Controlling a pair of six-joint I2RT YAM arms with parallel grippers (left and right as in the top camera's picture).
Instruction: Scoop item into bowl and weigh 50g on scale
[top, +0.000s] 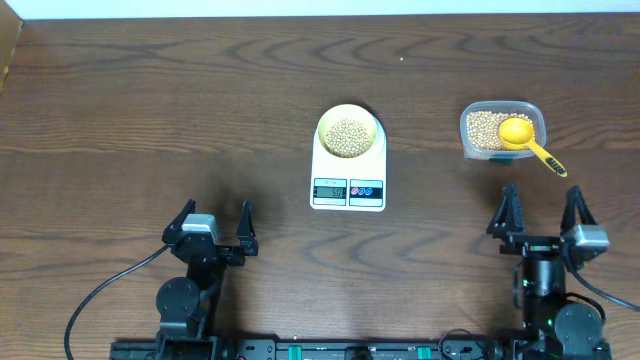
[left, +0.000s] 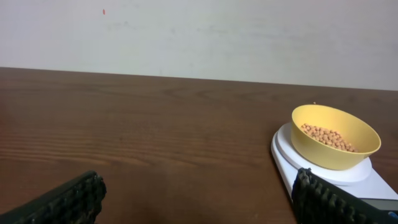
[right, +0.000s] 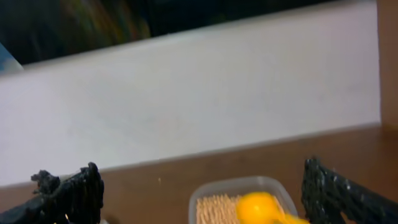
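The pale yellow bowl holds a layer of tan beans and sits on the white scale, whose display is lit. The bowl and the scale also show at the right of the left wrist view. More beans fill a clear plastic tub, with a yellow scoop resting in it, its handle over the tub's front right edge. The tub and the scoop show in the right wrist view. My left gripper and my right gripper are open, empty and near the table's front edge.
The brown wooden table ends at a white wall along its far edge. Black cables run from the grippers.
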